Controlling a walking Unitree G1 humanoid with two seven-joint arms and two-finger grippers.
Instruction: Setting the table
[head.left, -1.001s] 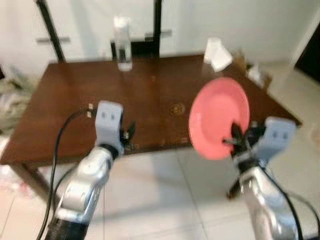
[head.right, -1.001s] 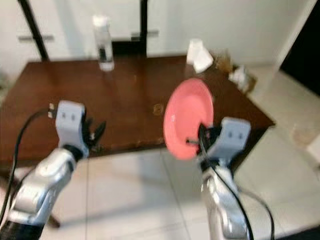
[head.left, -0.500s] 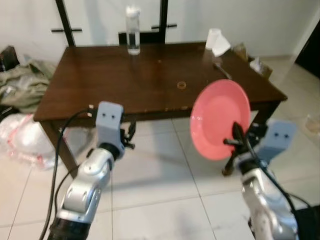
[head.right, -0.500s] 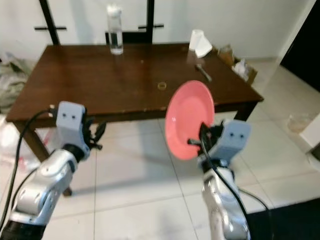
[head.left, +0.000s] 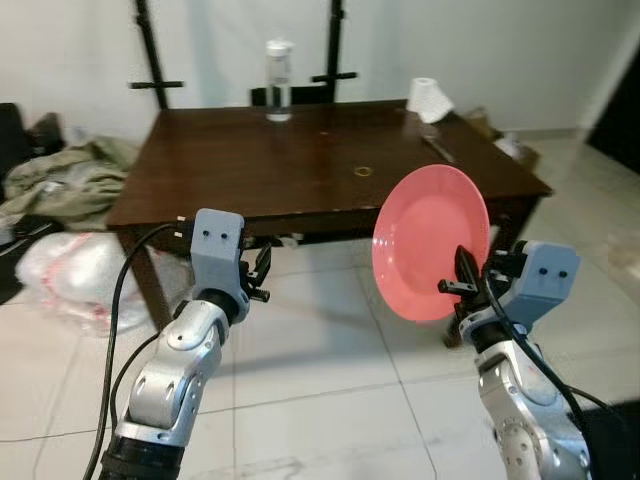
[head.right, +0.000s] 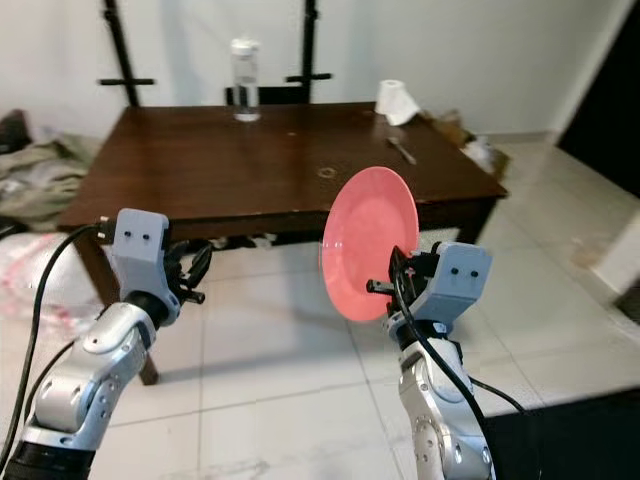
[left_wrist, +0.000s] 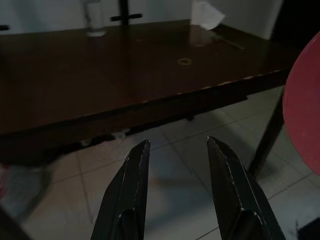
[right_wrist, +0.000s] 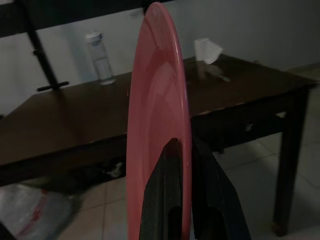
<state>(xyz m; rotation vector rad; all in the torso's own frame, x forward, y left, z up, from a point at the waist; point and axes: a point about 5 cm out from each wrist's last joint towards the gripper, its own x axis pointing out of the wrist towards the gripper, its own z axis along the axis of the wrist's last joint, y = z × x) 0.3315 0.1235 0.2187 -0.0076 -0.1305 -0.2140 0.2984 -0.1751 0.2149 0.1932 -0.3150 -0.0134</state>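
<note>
A pink plate (head.left: 431, 240) stands on edge in the air over the tiled floor, in front of the dark wooden table (head.left: 300, 170). My right gripper (head.left: 462, 285) is shut on the plate's lower rim; the right wrist view shows the black fingers (right_wrist: 167, 200) clamped on either side of the plate (right_wrist: 157, 130). My left gripper (head.left: 262, 275) is raised in front of the table's near edge, open and empty, its two fingers (left_wrist: 132, 195) apart. The plate's edge (left_wrist: 305, 115) also shows in the left wrist view.
On the table stand a clear bottle (head.left: 278, 80) at the far edge, a paper roll (head.left: 430, 98) at the far right corner, a utensil (head.left: 437, 148) and a small ring (head.left: 362, 171). Clothes and plastic bags (head.left: 55, 230) lie on the floor at left. Black stand poles (head.left: 150, 60) rise behind the table.
The camera has drawn back from the table, so the table looks farther and more floor shows. Both arms keep their poses and the plate stays gripped.
</note>
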